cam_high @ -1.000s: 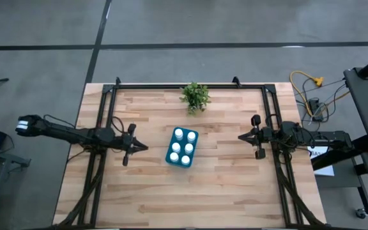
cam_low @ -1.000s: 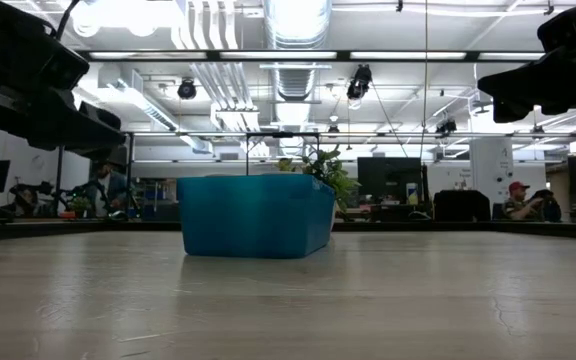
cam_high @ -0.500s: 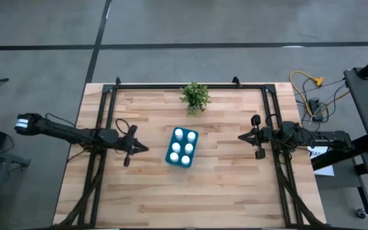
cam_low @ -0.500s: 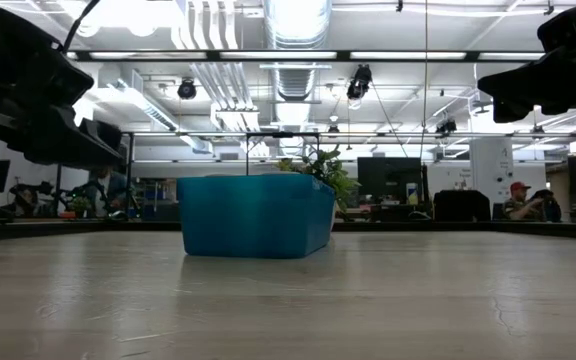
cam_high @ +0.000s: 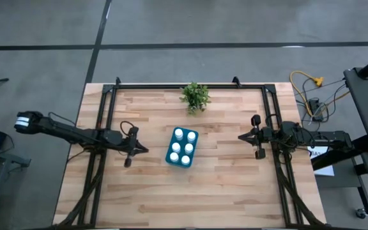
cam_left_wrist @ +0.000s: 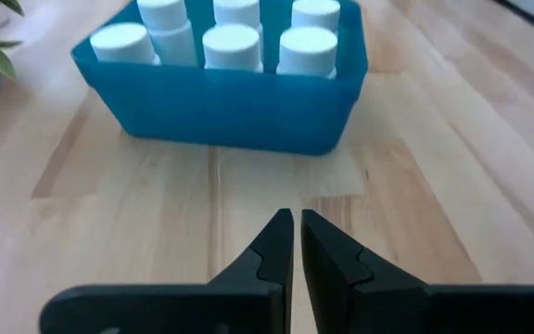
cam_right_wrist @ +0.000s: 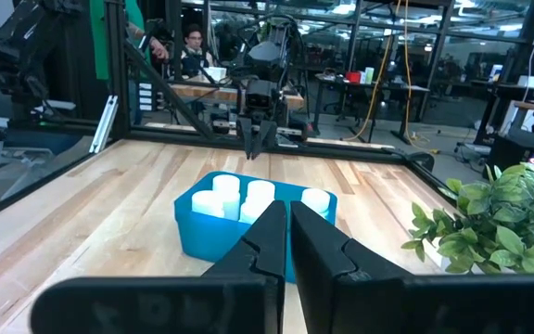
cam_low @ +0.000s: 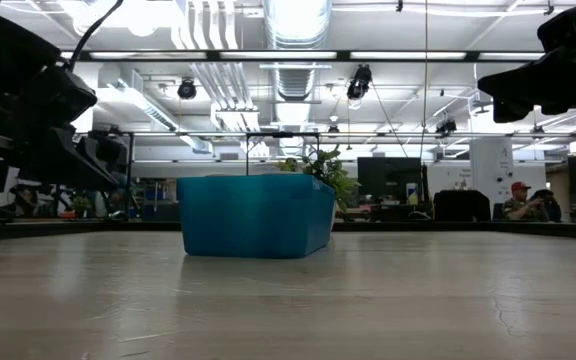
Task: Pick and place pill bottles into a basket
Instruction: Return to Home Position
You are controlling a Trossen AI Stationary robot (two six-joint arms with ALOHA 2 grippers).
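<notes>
The teal basket (cam_high: pixel 182 146) stands on the table's middle, also in the low view (cam_low: pixel 256 216) and both wrist views (cam_left_wrist: pixel 221 93) (cam_right_wrist: pixel 213 229). Several white pill bottles (cam_high: pixel 183 146) stand upright inside it, their caps showing above the rim (cam_left_wrist: pixel 233 35). My left gripper (cam_high: pixel 145 149) is shut and empty, left of the basket and above the table (cam_left_wrist: pixel 297 223). My right gripper (cam_high: pixel 241 137) is shut and empty, right of the basket (cam_right_wrist: pixel 286 211).
A small green potted plant (cam_high: pixel 195 96) stands near the table's far edge, behind the basket. Black frame rails (cam_high: pixel 101 128) run along the table's left, right and far sides. Bare wood lies in front of the basket. People sit in the room beyond the table.
My left arm has gone down a little; its gripper stays shut. The basket and bottles have not moved.
</notes>
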